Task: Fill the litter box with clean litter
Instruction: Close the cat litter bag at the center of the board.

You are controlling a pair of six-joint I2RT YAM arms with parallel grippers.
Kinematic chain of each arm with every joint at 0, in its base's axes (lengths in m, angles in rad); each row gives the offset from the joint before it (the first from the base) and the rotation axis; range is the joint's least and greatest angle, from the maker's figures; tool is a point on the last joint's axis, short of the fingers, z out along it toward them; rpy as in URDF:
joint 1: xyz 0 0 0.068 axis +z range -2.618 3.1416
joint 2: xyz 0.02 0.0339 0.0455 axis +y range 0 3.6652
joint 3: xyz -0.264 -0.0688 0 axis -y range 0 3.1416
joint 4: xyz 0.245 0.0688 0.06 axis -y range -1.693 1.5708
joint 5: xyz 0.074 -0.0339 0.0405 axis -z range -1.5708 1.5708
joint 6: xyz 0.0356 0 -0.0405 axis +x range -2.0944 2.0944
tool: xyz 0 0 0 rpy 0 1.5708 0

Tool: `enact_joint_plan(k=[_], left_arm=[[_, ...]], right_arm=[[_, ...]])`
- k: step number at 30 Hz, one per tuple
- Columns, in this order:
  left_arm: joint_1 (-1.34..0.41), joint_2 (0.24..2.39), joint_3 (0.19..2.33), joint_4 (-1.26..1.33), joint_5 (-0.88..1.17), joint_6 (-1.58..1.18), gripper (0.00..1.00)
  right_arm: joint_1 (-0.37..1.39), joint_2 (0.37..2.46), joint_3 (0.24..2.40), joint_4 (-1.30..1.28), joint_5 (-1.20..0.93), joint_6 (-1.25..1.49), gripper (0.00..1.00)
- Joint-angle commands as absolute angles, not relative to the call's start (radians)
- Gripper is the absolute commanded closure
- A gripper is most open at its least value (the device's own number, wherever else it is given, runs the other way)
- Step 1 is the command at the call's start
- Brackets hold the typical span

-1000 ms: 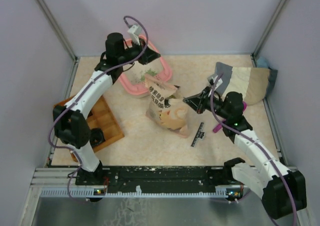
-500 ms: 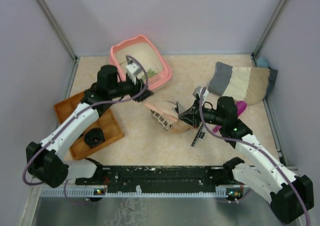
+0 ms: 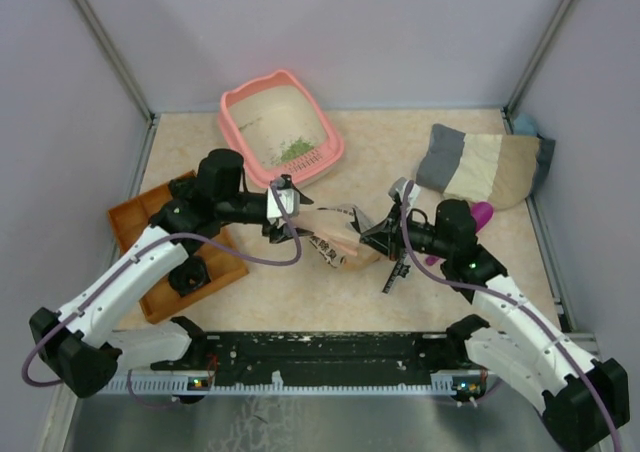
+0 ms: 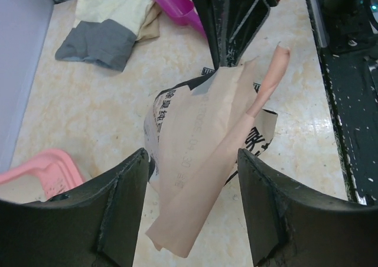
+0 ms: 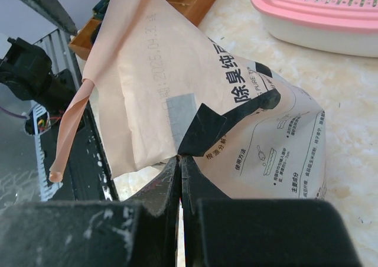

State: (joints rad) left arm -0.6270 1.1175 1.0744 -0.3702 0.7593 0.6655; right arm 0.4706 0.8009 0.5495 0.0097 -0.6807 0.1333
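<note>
Left end effector (image 4: 192, 163) released, right end effector (image 5: 180, 160) pinching bag (image 5: 236, 122); litter box (image 3: 306, 170) ears rearward.

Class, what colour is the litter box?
The litter box is salmon pink, clearest in the top external view.

1. The litter box (image 3: 332, 155) is salmon pink.
2. The clean litter (image 3: 293, 152) is green.
3. The paper bag (image 4: 207, 137) is beige with black print.
4. The scoop (image 4: 174, 4) is magenta.
5. The cushion (image 3: 480, 164) has grey, cream and tan bands.
6. The tray (image 3: 130, 222) is orange and the counter (image 3: 400, 142) is mottled beige.
</note>
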Motion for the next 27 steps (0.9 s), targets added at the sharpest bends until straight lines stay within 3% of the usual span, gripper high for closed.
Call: enact_joint_plan(k=[1,11,15,16,18,20,21,27], left_arm=[[-0.657,1.164,1.173,-0.586,0.859,0.868,0.32],[-0.765,1.249,1.207,-0.658,0.723,0.944,0.32],[-0.799,1.264,1.201,-0.654,0.639,0.965,0.37],[-0.804,1.266,1.199,-0.639,0.606,0.964,0.39],[-0.805,1.268,1.199,-0.612,0.535,0.940,0.56],[-0.805,1.267,1.201,-0.575,0.444,0.917,0.88],[-0.805,1.262,1.200,-0.542,0.386,0.886,0.99],[-0.802,1.227,1.224,-0.461,0.272,0.828,1.00]], right_arm=[[0.479,0.751,0.542,0.008,-0.651,0.121,1.00],[0.479,0.735,0.569,-0.026,-0.633,0.106,1.00],[0.479,0.724,0.570,-0.051,-0.600,0.104,1.00],[0.479,0.718,0.572,-0.061,-0.579,0.104,1.00],[0.479,0.705,0.577,-0.093,-0.524,0.101,1.00],[0.477,0.693,0.582,-0.119,-0.462,0.099,1.00],[0.477,0.687,0.587,-0.133,-0.431,0.098,1.00],[0.429,0.656,0.604,-0.122,-0.314,0.099,1.00]])
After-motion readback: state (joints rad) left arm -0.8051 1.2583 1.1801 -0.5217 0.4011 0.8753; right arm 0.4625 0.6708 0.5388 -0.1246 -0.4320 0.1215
